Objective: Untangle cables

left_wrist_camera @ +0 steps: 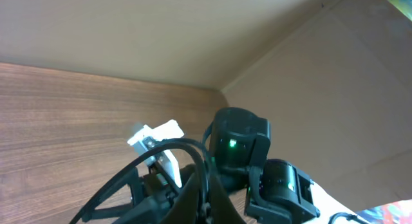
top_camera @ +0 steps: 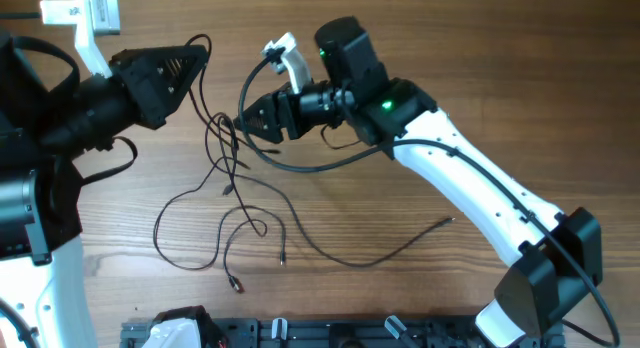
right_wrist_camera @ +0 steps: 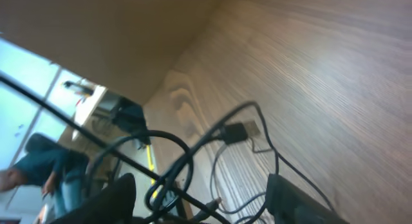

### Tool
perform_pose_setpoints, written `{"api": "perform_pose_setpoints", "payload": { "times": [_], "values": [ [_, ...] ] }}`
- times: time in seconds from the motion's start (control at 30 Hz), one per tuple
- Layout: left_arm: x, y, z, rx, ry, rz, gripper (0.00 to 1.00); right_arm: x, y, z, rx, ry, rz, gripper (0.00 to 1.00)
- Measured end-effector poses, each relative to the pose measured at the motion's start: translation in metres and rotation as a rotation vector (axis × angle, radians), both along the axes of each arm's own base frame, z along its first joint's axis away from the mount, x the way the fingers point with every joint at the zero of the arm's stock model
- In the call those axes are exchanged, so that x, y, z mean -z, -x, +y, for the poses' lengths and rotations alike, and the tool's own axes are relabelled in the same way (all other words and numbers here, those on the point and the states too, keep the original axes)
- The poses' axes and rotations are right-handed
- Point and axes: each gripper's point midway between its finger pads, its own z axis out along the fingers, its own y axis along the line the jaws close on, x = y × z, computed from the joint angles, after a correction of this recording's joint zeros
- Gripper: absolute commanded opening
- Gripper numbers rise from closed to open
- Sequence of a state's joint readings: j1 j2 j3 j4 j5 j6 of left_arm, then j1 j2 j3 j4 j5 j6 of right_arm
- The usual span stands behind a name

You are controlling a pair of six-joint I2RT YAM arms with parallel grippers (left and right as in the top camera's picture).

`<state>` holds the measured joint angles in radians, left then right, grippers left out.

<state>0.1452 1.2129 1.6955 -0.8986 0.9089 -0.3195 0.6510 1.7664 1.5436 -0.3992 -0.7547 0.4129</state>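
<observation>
Several thin black cables [top_camera: 225, 163] lie tangled on the wooden table, with loose strands trailing toward the front and right. My left gripper [top_camera: 200, 56] is at the back left, above the tangle. In the left wrist view its fingers [left_wrist_camera: 207, 201] are pressed together on a thin cable strand that arcs away to the left. My right gripper [top_camera: 240, 120] points left into the top of the tangle. In the right wrist view its fingers [right_wrist_camera: 206, 205] are spread apart, with crossed cable strands [right_wrist_camera: 187, 153] and a small plug [right_wrist_camera: 237, 132] between and beyond them.
The right arm's thicker black cable [top_camera: 300, 166] hangs in a loop over the table beside the tangle. A black rail [top_camera: 300, 333] and a white object [top_camera: 175, 328] sit at the front edge. A brown wall [left_wrist_camera: 322, 69] stands behind the table.
</observation>
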Motion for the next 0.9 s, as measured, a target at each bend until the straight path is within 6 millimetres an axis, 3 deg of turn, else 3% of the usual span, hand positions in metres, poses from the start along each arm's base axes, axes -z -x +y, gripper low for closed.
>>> {"api": "perform_pose_setpoints", "payload": {
  "times": [0.17, 0.4, 0.57, 0.7, 0.8, 0.9],
  "values": [
    [0.0, -0.001, 0.001, -0.005, -0.005, -0.002, 0.04, 0.008, -0.006, 0.002, 0.043, 0.03, 0.009, 0.64],
    [0.003, 0.0, 0.001, -0.006, -0.003, 0.013, 0.04, 0.005, 0.003, 0.027, 0.022, -0.005, -0.021, 0.61],
    [0.004, 0.001, 0.001, -0.006, -0.003, 0.017, 0.04, 0.019, 0.01, 0.038, 0.008, 0.006, 0.026, 0.58],
    [0.003, 0.001, 0.001, -0.005, -0.003, 0.015, 0.04, 0.015, 0.003, 0.053, 0.052, -0.036, 0.02, 0.54],
    [0.0, -0.001, 0.003, -0.013, -0.006, -0.006, 0.04, 0.058, -0.016, 0.049, 0.192, 0.067, 0.121, 0.54],
    [-0.01, -0.006, 0.023, -0.084, -0.014, -0.052, 0.04, 0.113, -0.041, 0.012, 0.383, 0.251, 0.228, 0.54]
  ]
}}
